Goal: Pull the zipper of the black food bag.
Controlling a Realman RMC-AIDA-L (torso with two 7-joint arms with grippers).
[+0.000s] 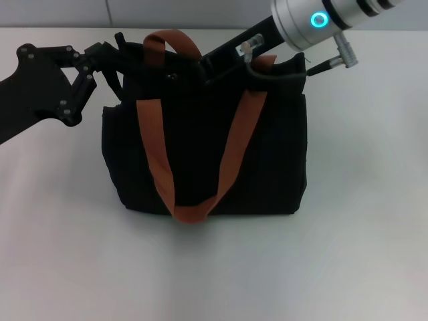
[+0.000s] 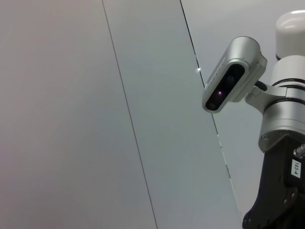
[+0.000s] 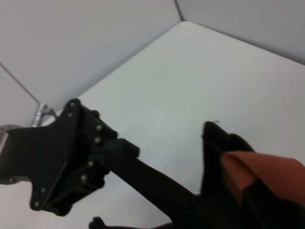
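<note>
Right end effector (image 1: pixel 224 63) is reaching into the black food bag (image 1: pixel 204 157); I cannot tell its grip. Left end effector (image 1: pixel 117 57) is pinching the bag's top edge.

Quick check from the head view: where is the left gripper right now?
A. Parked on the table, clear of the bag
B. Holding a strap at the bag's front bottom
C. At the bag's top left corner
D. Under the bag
C: the left gripper is at the top left corner of the bag, fingers against the fabric there, while the right gripper reaches in at the bag's top.
</note>
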